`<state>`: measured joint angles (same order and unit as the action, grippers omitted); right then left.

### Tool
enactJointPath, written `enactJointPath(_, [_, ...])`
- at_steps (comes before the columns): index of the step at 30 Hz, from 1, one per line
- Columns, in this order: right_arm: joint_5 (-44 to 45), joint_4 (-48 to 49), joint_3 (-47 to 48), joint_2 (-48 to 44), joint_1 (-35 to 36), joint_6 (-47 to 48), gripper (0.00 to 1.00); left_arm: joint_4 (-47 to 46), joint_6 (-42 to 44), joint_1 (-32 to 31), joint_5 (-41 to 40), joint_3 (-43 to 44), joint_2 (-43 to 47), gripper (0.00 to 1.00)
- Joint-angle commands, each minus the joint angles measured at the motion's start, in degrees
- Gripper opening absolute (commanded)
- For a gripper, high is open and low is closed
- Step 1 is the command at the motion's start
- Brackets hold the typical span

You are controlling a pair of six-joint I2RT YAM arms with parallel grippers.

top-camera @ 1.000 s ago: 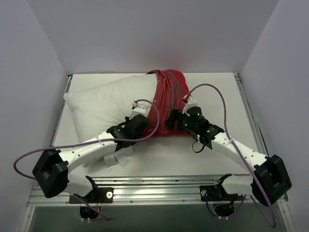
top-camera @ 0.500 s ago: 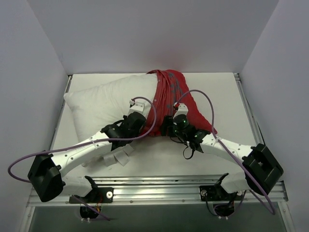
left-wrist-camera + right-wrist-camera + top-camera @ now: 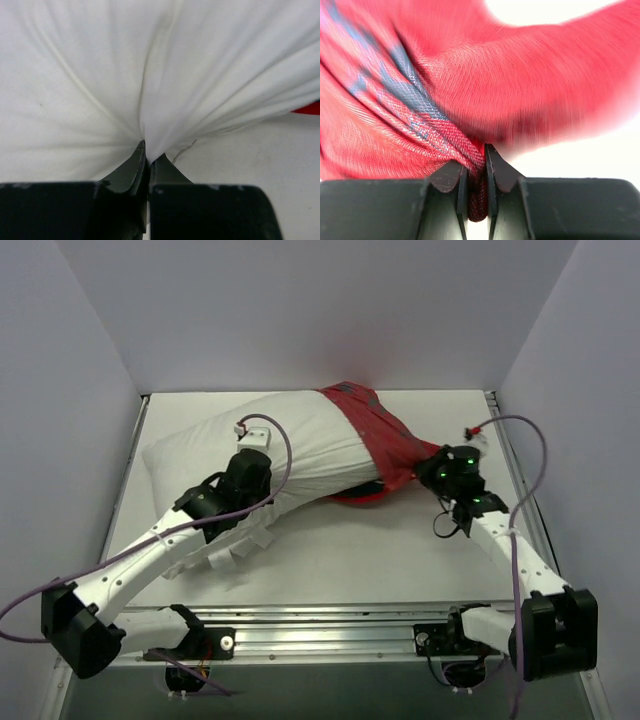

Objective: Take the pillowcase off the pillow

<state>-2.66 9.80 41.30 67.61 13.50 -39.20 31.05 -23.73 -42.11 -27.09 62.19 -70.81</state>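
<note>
The white pillow (image 3: 280, 450) lies across the back of the table, most of it bare. The red pillowcase (image 3: 385, 440) with grey-blue marks covers only its right end and is stretched to the right. My left gripper (image 3: 262, 472) sits on the pillow's middle, shut on a pinch of white pillow fabric (image 3: 150, 100). My right gripper (image 3: 432, 466) is at the pillowcase's right tip, shut on a bunched fold of red cloth (image 3: 445, 100). In the right wrist view the cloth fills the gap between the fingers (image 3: 447, 177).
Small white tags (image 3: 232, 552) hang along the pillow's near edge. White walls close the table at the back and both sides. A metal rail (image 3: 330, 625) runs along the near edge by the arm bases. Bare tabletop (image 3: 360, 550) lies in front of the pillow.
My right gripper has shut on the pillowcase and pulled it right, baring more pillow. My left gripper has moved back and left while holding the pillow fabric.
</note>
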Motion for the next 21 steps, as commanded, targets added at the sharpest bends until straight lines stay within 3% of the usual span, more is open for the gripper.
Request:
enactJointPath(1, [9.08,-5.14,3.16,-6.44,-17.35,-4.13,0.0,11.66,1.93,6.6,-8.42,3.02,7.87,0.02])
enactJointPath(7, [-3.49,-5.59,14.59,0.15,-17.45,-0.36,0.0,15.35,4.74,7.21,-10.26,6.44,11.04,0.02])
enactJointPath(14, [-0.33,-15.07,27.68,-2.93,-17.19,6.68,0.0,12.74,11.57,7.21,-7.19,14.09,15.08,0.02])
enactJointPath(17, [-0.42,-16.57,36.02,-1.09,-17.19,7.47,0.0,9.05,15.45,7.56,-9.55,15.85,14.12,0.02])
enactJointPath(21, [0.19,-20.08,48.85,5.67,-17.28,10.02,0.0,10.69,15.2,10.81,-10.97,25.39,9.64,0.02])
